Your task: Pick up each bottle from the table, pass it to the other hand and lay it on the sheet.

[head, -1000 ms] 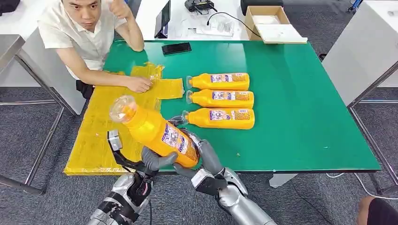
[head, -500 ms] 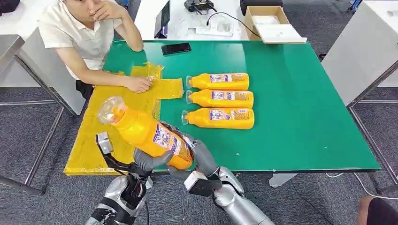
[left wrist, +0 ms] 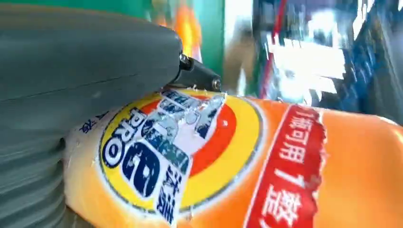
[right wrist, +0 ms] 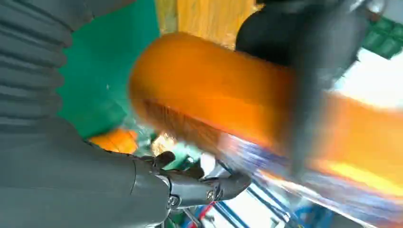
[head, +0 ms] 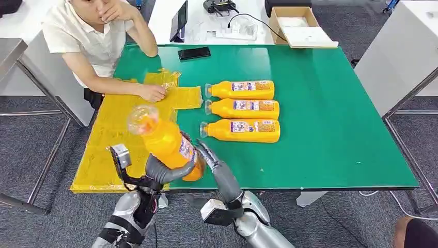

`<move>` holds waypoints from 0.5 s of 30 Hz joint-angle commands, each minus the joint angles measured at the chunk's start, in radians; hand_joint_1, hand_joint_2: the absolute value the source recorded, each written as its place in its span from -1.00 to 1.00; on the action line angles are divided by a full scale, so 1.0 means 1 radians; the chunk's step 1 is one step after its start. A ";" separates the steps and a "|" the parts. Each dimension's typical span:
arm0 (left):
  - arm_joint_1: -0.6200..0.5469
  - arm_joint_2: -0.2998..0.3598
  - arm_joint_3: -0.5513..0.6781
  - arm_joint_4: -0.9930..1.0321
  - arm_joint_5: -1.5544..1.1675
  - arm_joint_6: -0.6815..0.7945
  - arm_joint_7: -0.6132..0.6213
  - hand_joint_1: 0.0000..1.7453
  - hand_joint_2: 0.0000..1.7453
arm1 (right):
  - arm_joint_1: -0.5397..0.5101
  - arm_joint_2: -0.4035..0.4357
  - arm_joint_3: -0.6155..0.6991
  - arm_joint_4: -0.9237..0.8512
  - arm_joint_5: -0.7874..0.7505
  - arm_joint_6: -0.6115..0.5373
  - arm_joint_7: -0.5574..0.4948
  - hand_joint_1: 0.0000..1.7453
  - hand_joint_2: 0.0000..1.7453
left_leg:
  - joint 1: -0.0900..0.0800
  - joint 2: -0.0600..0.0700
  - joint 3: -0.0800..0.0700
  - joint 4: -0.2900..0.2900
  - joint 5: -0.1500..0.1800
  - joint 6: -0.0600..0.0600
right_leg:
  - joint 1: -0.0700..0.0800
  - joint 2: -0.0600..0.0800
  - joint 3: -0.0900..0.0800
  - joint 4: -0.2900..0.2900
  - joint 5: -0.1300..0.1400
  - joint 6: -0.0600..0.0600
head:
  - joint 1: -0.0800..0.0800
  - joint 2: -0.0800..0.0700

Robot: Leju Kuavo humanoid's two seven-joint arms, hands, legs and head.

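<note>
A person's hand [head: 153,93] rests on the yellow sheet [head: 106,147] at the bench's [head: 320,119] left end. The left hand [head: 157,173] grips the orange bottle [head: 164,142] low on its body, neck tilted up over the sheet — its base is in plain view. Just right, the right hand [head: 214,165] has fingers spread, apart from the bottle. Three more bottles [head: 243,109] lie on the green.

Head view bright, sharp; wrist views blurred.
</note>
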 commanded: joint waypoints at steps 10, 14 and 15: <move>-0.082 0.088 0.067 0.031 -0.550 0.458 -0.027 1.00 1.00 | 0.160 -0.048 -0.191 -0.409 0.007 -0.423 -0.031 -1.00 -1.00 | 0.001 0.000 0.004 0.000 -0.002 -0.002 | 0.001 -0.002 0.004 0.000 -0.002 -0.002 | 0.000 0.000; -0.141 0.124 0.004 0.155 -0.861 0.614 0.088 1.00 1.00 | 0.159 -0.035 -0.208 -0.389 -0.014 -0.423 -0.031 -1.00 -1.00 | 0.001 0.000 0.005 -0.001 -0.002 -0.002 | 0.001 -0.001 0.006 -0.001 -0.002 -0.003 | 0.000 0.000; -0.186 0.134 -0.019 0.237 -0.944 0.608 0.152 1.00 1.00 | 0.157 -0.032 -0.204 -0.387 -0.017 -0.420 -0.031 -1.00 -1.00 | 0.000 0.000 0.003 -0.001 -0.001 -0.002 | 0.001 -0.001 0.004 0.000 -0.001 -0.002 | 0.000 0.000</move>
